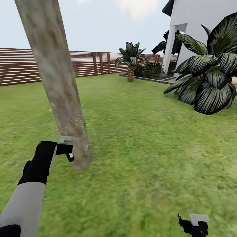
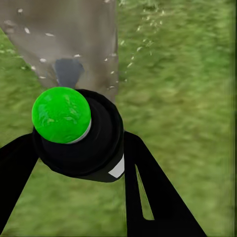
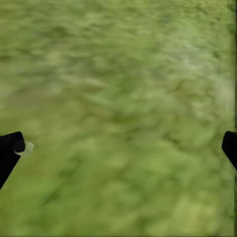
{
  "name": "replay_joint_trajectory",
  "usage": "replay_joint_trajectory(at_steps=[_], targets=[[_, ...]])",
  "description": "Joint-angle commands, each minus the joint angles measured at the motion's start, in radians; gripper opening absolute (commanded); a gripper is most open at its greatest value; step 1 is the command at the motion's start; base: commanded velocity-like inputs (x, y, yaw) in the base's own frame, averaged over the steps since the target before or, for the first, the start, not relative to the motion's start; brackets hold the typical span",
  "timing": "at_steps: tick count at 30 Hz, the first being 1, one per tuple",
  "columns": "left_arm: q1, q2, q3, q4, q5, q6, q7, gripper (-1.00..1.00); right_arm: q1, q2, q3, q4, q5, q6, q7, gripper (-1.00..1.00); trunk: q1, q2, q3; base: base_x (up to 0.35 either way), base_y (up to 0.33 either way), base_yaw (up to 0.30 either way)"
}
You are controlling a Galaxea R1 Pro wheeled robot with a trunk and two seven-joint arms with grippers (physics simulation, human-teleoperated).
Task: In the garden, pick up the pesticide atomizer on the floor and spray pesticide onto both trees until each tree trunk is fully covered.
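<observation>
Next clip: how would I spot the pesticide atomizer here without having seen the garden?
Find the thick, pale grey-beige mottled tree trunk leaning over the lawn. At its base, the left gripper clamps a small black bottle. Its bright green round top sets it apart from the black fingers.

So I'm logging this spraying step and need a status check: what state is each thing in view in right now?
left gripper: shut on the pesticide atomizer, low beside the trunk.
pesticide atomizer: held, green top aimed at the tree trunk.
tree trunk: leaning, specks of spray around its lower part.
right gripper: open, holding nothing, over grass.
</observation>
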Motion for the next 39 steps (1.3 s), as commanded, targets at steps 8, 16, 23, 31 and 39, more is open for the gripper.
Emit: replay_joint_trajectory(at_steps=[8, 16, 23, 31, 39], targets=[[0.008, 0.016, 0.001, 0.005, 0.000, -0.005, 0.003, -1.00, 0.000, 0.000, 0.000, 0.000, 0.000, 0.000, 0.000, 1.00, 0.000, 0.000, 0.000, 0.000, -0.274, 0.000], [0.067, 0.079, 0.011, 0.028, 0.000, -0.014, 0.006, -1.00, 0.000, 0.000, 0.000, 0.000, 0.000, 0.000, 0.000, 1.00, 0.000, 0.000, 0.000, 0.008, -0.274, 0.000], [0.100, 0.134, 0.016, 0.059, 0.000, -0.019, 0.009, -1.00, 0.000, 0.000, 0.000, 0.000, 0.000, 0.000, 0.000, 1.00, 0.000, 0.000, 0.000, 0.083, -0.272, 0.068], [0.139, 0.137, 0.015, 0.073, 0.001, -0.034, 0.009, -1.00, 0.000, 0.000, 0.000, 0.000, 0.000, 0.000, 0.000, 1.00, 0.000, 0.000, 0.000, 0.136, -0.234, 0.271], [0.161, 0.130, 0.015, 0.113, 0.003, -0.094, 0.010, -1.00, 0.000, 0.000, 0.000, 0.000, 0.000, 0.000, 0.000, 1.00, 0.000, 0.000, 0.000, 0.223, -0.173, 0.072]])
